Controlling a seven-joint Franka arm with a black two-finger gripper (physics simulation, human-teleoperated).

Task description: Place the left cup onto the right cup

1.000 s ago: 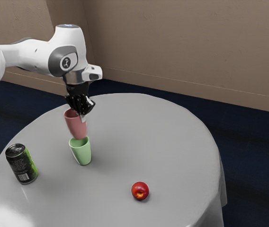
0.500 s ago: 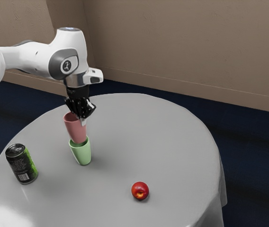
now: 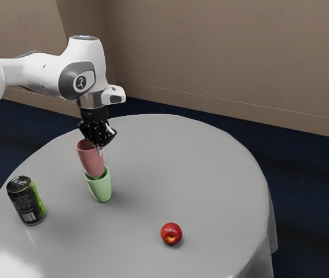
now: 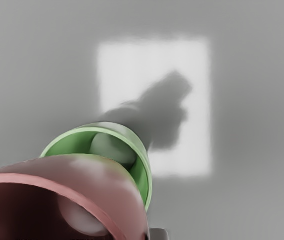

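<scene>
pink cup (image 3: 91, 157): sunk lower, base now in green cup (image 3: 99, 185)
gripper (image 3: 98, 142): clamped on its rim
count: 2 cups, 1 can (image 3: 26, 200), 1 apple (image 3: 171, 233)

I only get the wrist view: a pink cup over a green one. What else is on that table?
Observer: A red apple lies toward the exterior view's right of the green cup.
Operator: Anything else?
Observer: A dark can stands upright at the exterior view's left of that cup.
Operator: Is anything holding the pink cup?
Observer: Yes, the gripper pinches it at the rim from above.
</scene>
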